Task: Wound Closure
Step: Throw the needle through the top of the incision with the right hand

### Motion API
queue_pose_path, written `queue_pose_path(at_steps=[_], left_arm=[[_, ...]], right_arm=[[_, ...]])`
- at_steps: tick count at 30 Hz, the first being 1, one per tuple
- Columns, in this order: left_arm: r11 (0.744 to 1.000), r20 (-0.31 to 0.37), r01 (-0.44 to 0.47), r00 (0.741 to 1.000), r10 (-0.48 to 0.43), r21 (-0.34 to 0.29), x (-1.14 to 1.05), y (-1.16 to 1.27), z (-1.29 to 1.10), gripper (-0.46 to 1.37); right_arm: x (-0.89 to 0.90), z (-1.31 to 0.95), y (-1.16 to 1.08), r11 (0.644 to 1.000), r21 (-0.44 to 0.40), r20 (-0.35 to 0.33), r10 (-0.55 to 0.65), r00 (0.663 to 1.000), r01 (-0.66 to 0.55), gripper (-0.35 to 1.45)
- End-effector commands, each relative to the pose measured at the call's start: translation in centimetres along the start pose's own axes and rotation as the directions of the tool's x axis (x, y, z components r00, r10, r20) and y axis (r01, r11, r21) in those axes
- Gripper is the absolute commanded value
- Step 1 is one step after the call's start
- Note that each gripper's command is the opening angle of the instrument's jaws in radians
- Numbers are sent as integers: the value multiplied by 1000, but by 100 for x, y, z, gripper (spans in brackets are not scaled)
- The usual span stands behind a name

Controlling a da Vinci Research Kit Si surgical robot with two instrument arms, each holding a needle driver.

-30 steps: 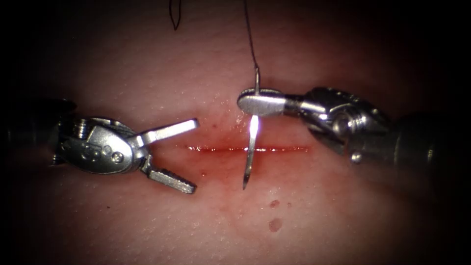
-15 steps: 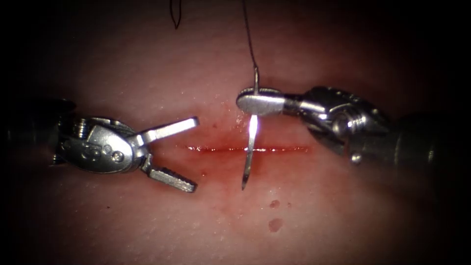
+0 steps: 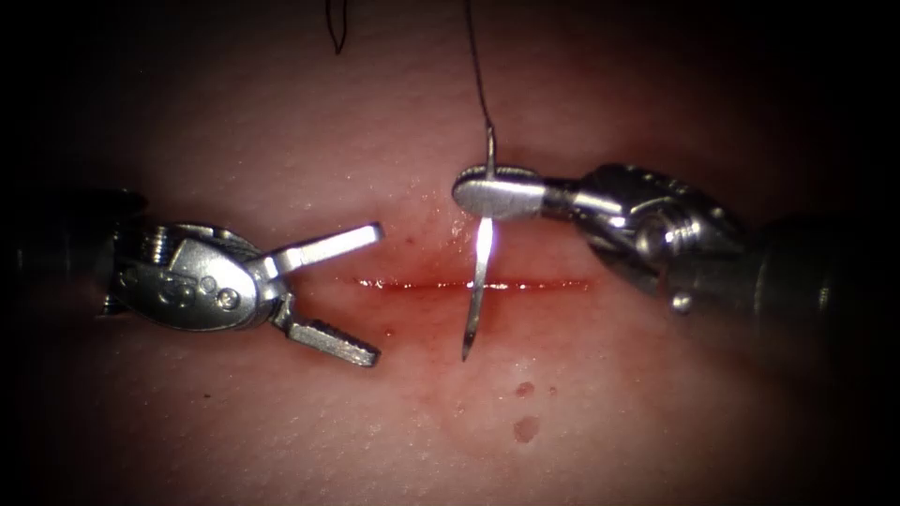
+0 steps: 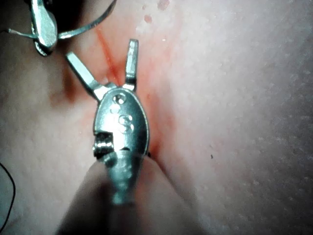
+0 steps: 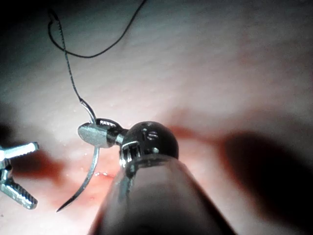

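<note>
The tissue (image 3: 281, 141) bears a horizontal red cut (image 3: 534, 284). My right tool (image 3: 466, 195) comes in from the right above the cut, shut on the curved needle (image 3: 480, 272) close to its thread end. The needle hangs free across the middle of the cut, tip on the near side, not in the tissue. In the right wrist view the right tool (image 5: 84, 132) holds the needle (image 5: 90, 174) the same way. Dark thread (image 3: 478, 75) runs up from the needle's end. My left tool (image 3: 375, 293) stands open at the cut's left end, holding nothing; its jaws straddle the cut's line (image 4: 101, 49).
Two drops of red fluid (image 3: 525, 429) lie on the tissue on the near side of the cut, below the needle tip. A small loop of thread (image 3: 335, 28) hangs at the far edge. The thread (image 5: 68, 63) curls across the tissue behind the right tool.
Hardly anything: the left tool has crept slightly to the right, and the needle tip has swung a touch to the left. Both tools keep their state.
</note>
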Motion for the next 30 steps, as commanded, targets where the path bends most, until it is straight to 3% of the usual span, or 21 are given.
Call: queue_pose_path(at_steps=[1, 30], left_arm=[[1000, -5, 0, 1000, 0, -6, 0, 0, 1, 61], [1000, -18, 2, 1000, -2, -14, 2, -1, 6, 61]], right_arm=[[0, 0, 0, 1000, -6, 0, -6, 1000, 6, -35], [1, 0, -4, 1000, -7, 4, -26, 1000, 26, -35]])
